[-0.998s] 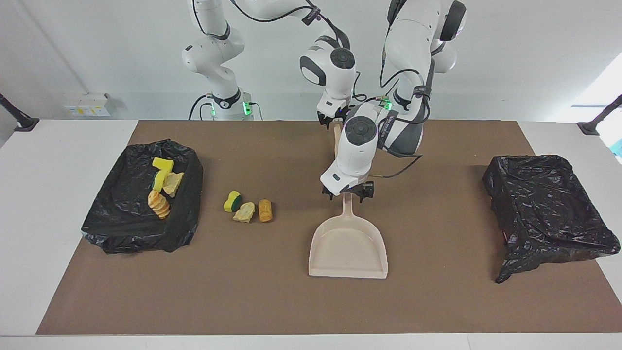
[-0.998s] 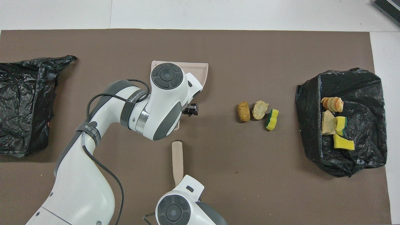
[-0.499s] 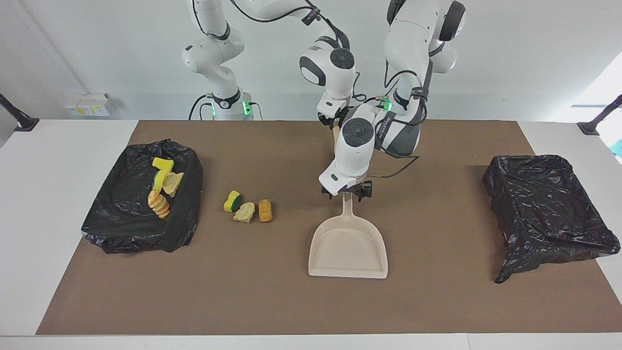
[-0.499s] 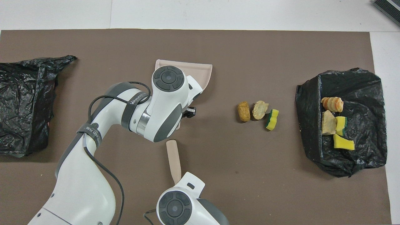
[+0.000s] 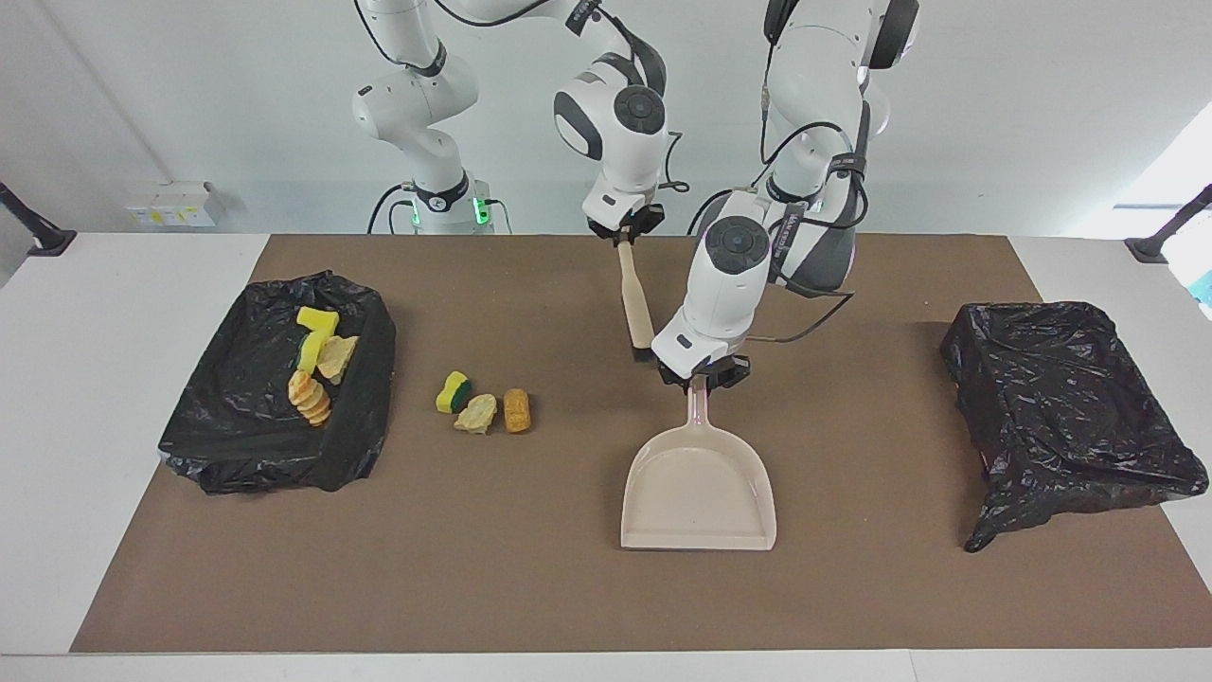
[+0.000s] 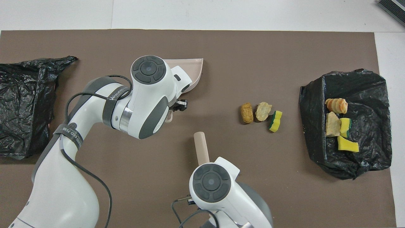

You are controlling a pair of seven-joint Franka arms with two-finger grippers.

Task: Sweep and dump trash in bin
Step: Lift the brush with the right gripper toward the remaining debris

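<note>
Three loose pieces of trash (image 5: pixel 478 409) (image 6: pixel 261 113) lie in a row on the brown mat, beside the black-lined bin (image 5: pixel 237 445) (image 6: pixel 364 88) at the right arm's end. More trash (image 5: pixel 312 393) (image 6: pixel 336 105) lies inside that bin. My left gripper (image 5: pixel 705 377) (image 6: pixel 175 109) is shut on the handle of the beige dustpan (image 5: pixel 699 493) (image 6: pixel 193 74), whose mouth points away from the robots. My right gripper (image 5: pixel 625 232) is shut on the top of a beige sweeping stick (image 5: pixel 636 303) (image 6: pixel 201 147). The stick hangs tilted, its lower end close to the left gripper.
A second black-lined bin (image 5: pixel 1070 407) (image 6: pixel 22 104) with nothing visible in it sits at the left arm's end of the mat. White table surface borders the mat (image 5: pixel 530 587) on all sides but the robots' side.
The left gripper closed on the dustpan handle and dragged the pan toward the left arm's end. The right gripper shifted toward the right arm's end with the stick, now clear of the left arm.
</note>
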